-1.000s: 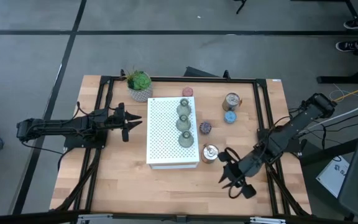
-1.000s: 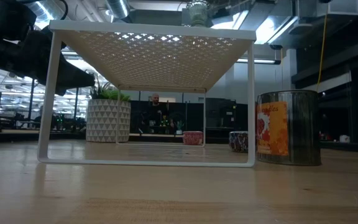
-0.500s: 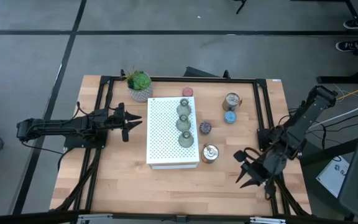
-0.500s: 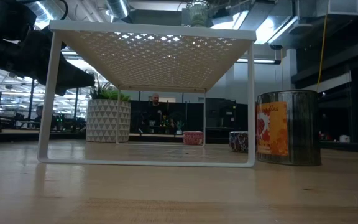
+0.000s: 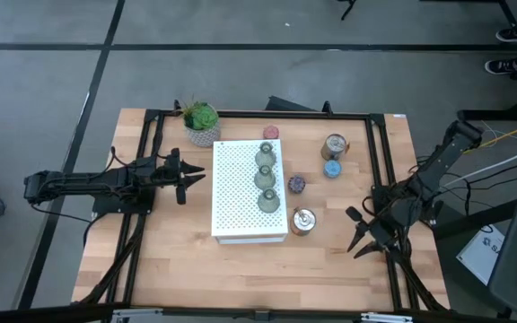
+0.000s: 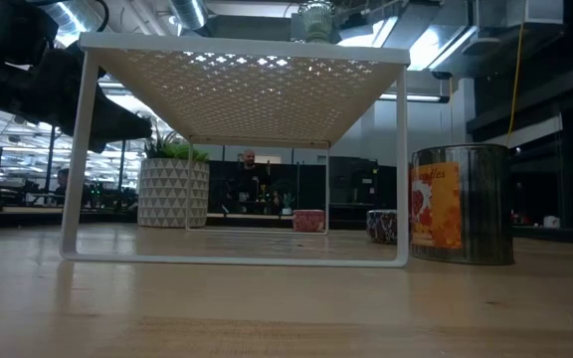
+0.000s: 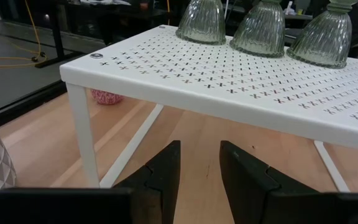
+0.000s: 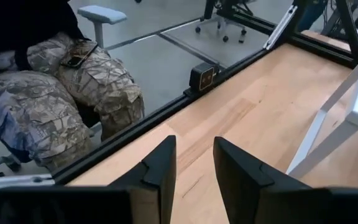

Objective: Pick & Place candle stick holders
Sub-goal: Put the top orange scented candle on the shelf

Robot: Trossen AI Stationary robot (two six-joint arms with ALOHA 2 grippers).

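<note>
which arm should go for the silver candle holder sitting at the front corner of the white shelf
The right. Its tool hovers open over the bare table on the same side of the white shelf as the silver holder. The left tool waits beyond the shelf's far side, so the shelf blocks it.

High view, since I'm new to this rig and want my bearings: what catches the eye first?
The white perforated box mid-table stands out, with three olive-green glass holders lined up along its right edge. Right of it, small holders lie scattered: a silvery one by the box's near corner, another silvery one and a blue one farther back. The left gripper waits open beside the box; the right gripper hovers open near the table's right side.
</note>
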